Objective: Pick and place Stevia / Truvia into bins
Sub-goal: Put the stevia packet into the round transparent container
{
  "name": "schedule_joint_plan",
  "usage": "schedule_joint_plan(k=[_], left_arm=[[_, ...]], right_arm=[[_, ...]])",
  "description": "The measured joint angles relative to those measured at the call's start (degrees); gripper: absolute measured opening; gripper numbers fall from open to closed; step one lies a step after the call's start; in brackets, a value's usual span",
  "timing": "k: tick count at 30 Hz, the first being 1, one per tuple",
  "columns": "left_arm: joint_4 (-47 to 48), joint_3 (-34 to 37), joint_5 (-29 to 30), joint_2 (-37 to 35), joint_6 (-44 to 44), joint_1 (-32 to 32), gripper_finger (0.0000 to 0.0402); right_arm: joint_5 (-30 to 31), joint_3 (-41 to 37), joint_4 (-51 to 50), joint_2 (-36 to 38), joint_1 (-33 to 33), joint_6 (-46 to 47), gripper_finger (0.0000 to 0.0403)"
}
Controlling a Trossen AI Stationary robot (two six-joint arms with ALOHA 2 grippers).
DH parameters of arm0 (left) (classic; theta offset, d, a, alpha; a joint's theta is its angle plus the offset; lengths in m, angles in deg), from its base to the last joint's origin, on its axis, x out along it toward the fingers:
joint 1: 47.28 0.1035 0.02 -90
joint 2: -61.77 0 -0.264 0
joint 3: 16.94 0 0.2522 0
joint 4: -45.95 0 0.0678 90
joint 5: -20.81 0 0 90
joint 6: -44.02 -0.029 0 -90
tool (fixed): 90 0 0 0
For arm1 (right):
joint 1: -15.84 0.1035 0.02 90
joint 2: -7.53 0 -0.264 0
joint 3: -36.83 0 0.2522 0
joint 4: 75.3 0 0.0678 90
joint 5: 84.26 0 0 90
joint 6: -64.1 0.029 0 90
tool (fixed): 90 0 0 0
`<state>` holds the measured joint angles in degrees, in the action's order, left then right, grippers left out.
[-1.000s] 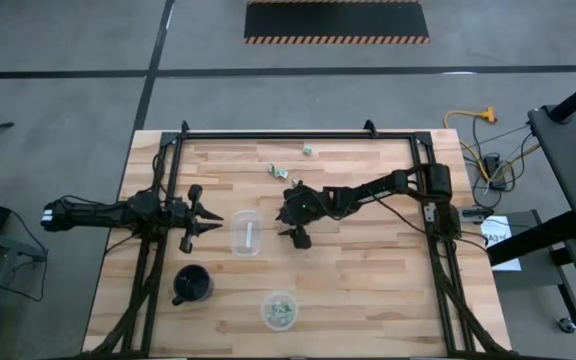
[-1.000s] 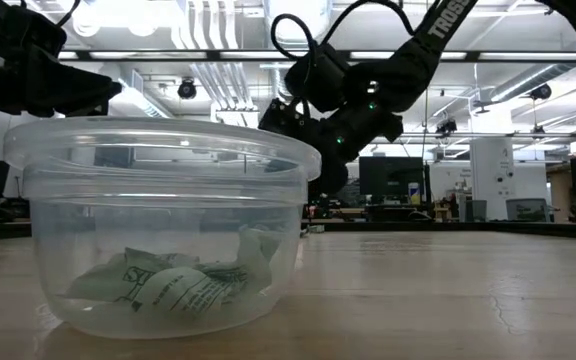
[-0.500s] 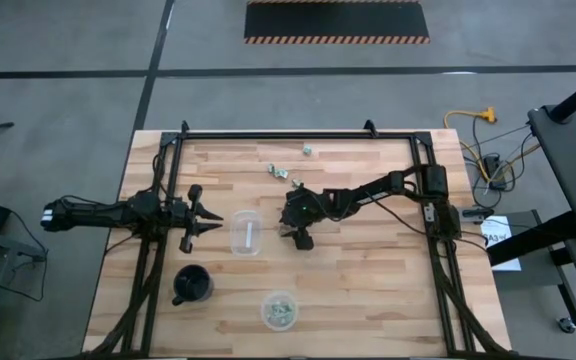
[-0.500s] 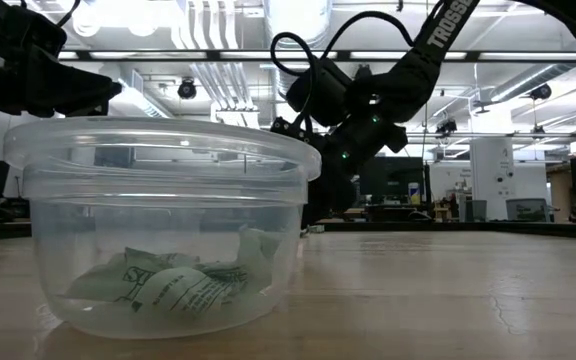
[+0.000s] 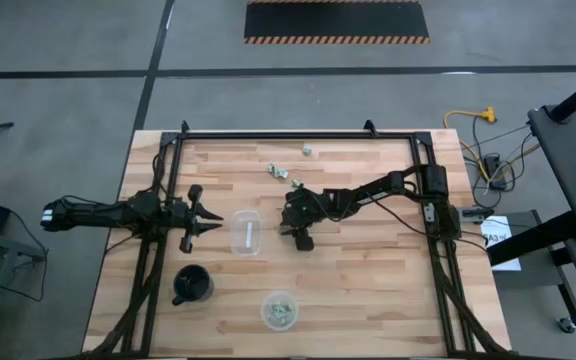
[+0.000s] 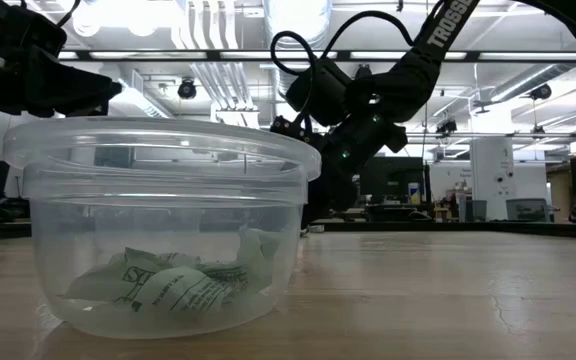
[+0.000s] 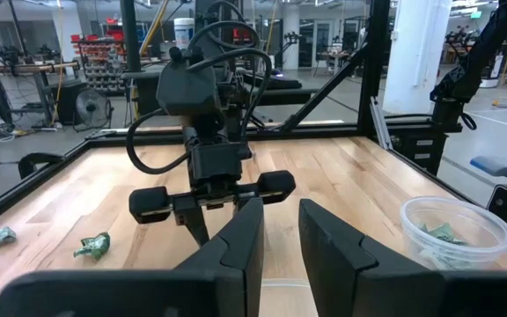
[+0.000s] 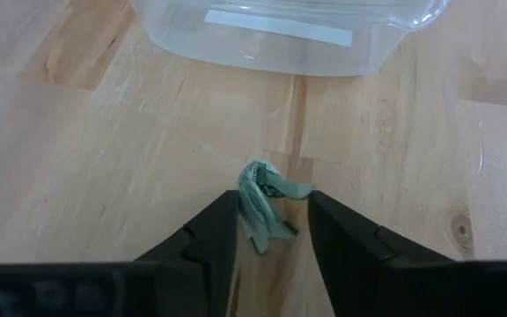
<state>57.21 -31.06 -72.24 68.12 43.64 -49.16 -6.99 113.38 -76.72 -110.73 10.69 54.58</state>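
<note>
Right wrist view alone shows the right end effector (image 8: 271,224) closing on a crumpled pale green paper packet (image 8: 262,198) beside the squarish clear plastic bin (image 8: 289,35); left end effector (image 7: 280,233) narrow.

Pale green crumpled paper packet (image 8: 262,201); clear squarish plastic container (image 8: 289,31) with a white strip; light wood plank desk (image 5: 368,270); black mug (image 5: 192,285).

The wooden tabletop (image 5: 368,280) carried a squarish clear bin (image 5: 247,232), a round clear bin (image 5: 279,309) holding packets, a black mug (image 5: 192,285), and loose green packets (image 5: 279,171) near its far edge.
</note>
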Motion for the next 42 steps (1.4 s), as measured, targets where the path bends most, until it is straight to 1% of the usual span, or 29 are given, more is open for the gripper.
schedule_joint_plan(k=[3,14,31,33,35,42], left_arm=[[-0.02,0.00,0.00,0.00,0.00,0.00,0.0057],[0.00,0.00,0.01,0.00,-0.02,0.01,0.0057],[0.00,0.00,0.00,0.00,0.00,0.02,0.0057],[0.00,0.00,0.01,0.00,-0.02,0.01,0.0057],[0.00,0.00,0.00,0.00,-0.01,0.02,0.0057],[0.00,0.00,0.01,0.00,-0.01,0.01,0.0057]], right_arm=[[-1.22,0.00,0.08,0.00,0.00,-0.18,0.0110],[-1.44,0.02,0.35,0.21,0.00,-0.55,0.0062],[-2.78,0.79,-0.11,1.14,0.00,0.09,0.0056],[-2.78,0.79,-0.07,1.14,0.02,0.04,0.0060],[-2.78,0.76,-0.07,1.14,0.02,0.08,0.0073],[-2.57,0.74,0.27,1.05,0.02,0.11,0.0145]])
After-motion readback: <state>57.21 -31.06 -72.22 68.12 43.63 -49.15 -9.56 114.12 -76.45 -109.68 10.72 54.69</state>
